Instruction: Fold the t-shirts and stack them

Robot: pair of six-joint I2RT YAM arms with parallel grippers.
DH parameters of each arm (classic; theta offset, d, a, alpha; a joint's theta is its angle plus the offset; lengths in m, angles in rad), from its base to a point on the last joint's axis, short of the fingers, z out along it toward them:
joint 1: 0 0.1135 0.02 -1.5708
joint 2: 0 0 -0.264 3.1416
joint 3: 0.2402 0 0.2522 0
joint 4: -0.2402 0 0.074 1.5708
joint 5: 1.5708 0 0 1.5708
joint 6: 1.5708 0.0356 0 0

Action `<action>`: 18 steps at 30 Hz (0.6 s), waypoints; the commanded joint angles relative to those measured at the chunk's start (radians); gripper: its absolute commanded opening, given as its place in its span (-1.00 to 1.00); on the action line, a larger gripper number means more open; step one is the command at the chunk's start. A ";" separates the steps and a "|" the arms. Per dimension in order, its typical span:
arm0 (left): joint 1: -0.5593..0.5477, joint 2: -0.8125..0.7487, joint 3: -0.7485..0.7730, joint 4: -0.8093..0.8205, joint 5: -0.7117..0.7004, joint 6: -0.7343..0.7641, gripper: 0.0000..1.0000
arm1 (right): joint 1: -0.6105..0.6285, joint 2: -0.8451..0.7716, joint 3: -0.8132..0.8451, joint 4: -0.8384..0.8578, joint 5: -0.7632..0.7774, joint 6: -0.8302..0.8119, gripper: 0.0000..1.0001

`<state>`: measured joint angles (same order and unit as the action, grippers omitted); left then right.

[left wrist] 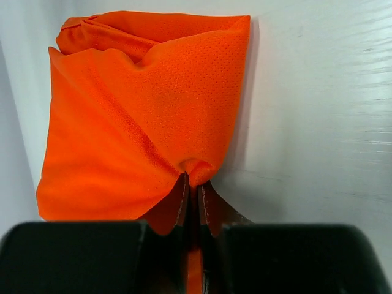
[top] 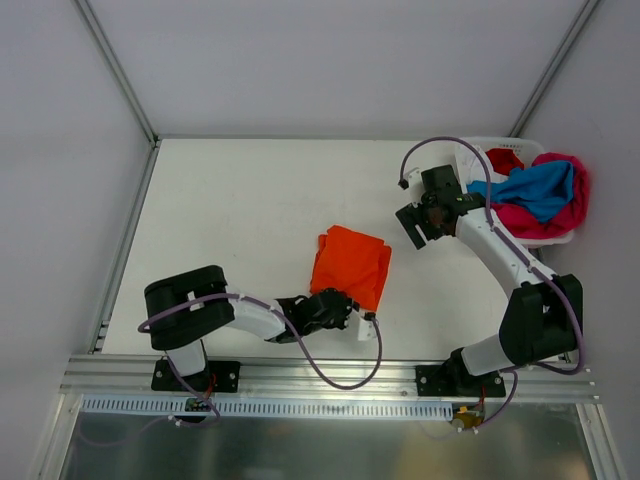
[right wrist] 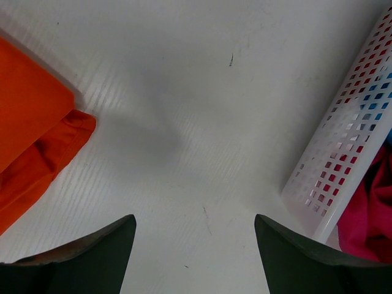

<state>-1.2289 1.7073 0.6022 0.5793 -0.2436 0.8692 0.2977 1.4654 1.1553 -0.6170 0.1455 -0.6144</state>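
Note:
A folded vivid orange t-shirt lies on the white table, near the middle front. My left gripper is at its near edge, shut on a pinch of the orange cloth. In the left wrist view the shirt fills the upper left. My right gripper hovers open and empty over bare table, between the orange shirt and the basket. Blue, magenta-pink and red shirts lie heaped in the basket.
A white plastic basket stands at the back right corner; its perforated wall is close to the right of my right gripper. Metal frame rails run along the table's left edge and front.

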 commanded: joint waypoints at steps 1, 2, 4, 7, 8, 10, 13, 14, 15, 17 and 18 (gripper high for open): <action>0.045 0.057 -0.004 -0.043 0.007 0.034 -1.00 | -0.005 -0.040 0.007 -0.006 0.000 0.005 0.66; 0.058 0.067 -0.010 -0.032 -0.002 0.048 -1.00 | -0.008 -0.043 0.006 -0.007 0.000 0.005 0.66; 0.129 0.068 -0.027 -0.007 -0.011 0.094 -1.00 | -0.006 -0.045 0.004 -0.007 -0.001 0.005 0.66; 0.260 0.040 -0.022 0.005 -0.010 0.178 -1.00 | -0.008 -0.048 0.006 -0.006 -0.003 0.005 0.66; 0.300 0.028 -0.015 -0.030 0.000 0.188 -1.00 | -0.008 -0.050 0.004 -0.006 -0.003 0.007 0.66; 0.377 -0.014 0.033 -0.091 0.015 0.208 -1.00 | -0.009 -0.054 0.004 -0.006 -0.006 0.007 0.66; 0.528 -0.034 0.079 -0.102 0.015 0.275 -1.00 | -0.008 -0.056 0.007 -0.006 -0.011 0.005 0.66; 0.601 -0.020 0.093 -0.098 0.017 0.310 -1.00 | -0.008 -0.054 0.009 -0.006 -0.011 0.005 0.66; 0.638 -0.008 0.108 -0.079 0.018 0.327 -1.00 | -0.009 -0.054 0.009 -0.007 -0.012 0.005 0.66; 0.709 0.026 0.152 -0.055 0.027 0.358 -1.00 | -0.008 -0.059 0.009 -0.007 -0.015 0.005 0.66; 0.774 0.063 0.166 -0.044 0.033 0.388 -1.00 | -0.009 -0.062 0.006 -0.007 -0.015 0.005 0.66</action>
<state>-0.5541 1.7264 0.7078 0.5198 -0.2359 1.1545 0.2958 1.4525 1.1553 -0.6174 0.1417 -0.6144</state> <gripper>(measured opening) 0.029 0.830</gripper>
